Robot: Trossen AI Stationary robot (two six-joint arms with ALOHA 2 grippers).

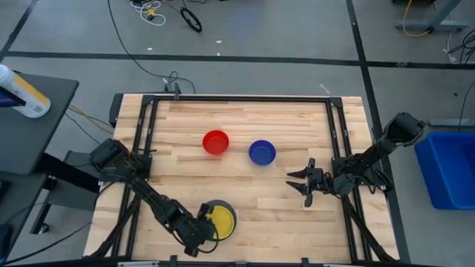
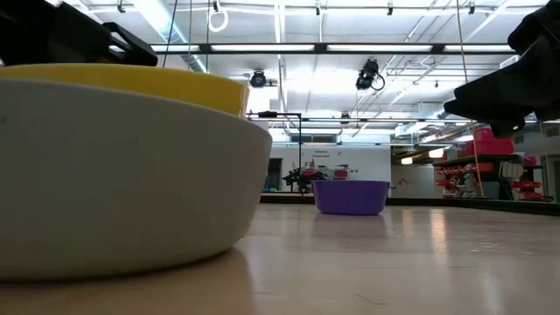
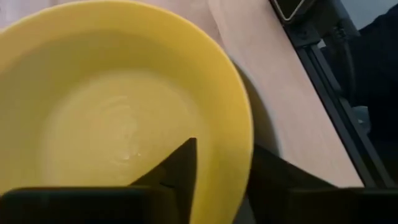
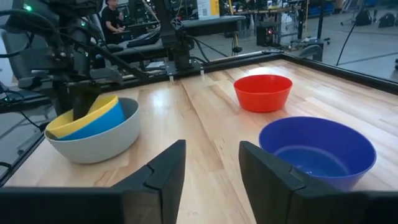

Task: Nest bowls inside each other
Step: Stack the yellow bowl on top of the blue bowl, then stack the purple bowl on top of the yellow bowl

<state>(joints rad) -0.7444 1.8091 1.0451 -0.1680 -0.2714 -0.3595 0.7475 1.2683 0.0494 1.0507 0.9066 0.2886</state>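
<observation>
The yellow bowl [image 4: 74,121] sits tilted inside a light blue bowl [image 4: 99,124], which sits in the pale grey bowl [image 4: 102,146] near the table's front edge. My left gripper [image 3: 224,149] stands open at the yellow bowl [image 1: 223,219]. One finger [image 3: 180,171] is inside it and the other outside its rim [image 3: 245,134]. The red bowl [image 1: 216,142] and the dark blue bowl [image 1: 262,152] stand apart on their bases at mid-table. My right gripper [image 1: 300,182] hovers open at the right, pointing toward the dark blue bowl [image 4: 317,149]. My left gripper comes slanting down from the table's left near side and straddles the yellow bowl's rim [image 3: 247,162] on that side. A strip of yellow shows between the inner finger and the rim. I cannot tell whether either finger touches the bowl.
Black frame rails [image 1: 145,133] run along the table's left, far and right sides. A blue bin [image 1: 449,167] stands off the table to the right. Bare wood [image 1: 267,200] lies between the stacked bowls and my right gripper.
</observation>
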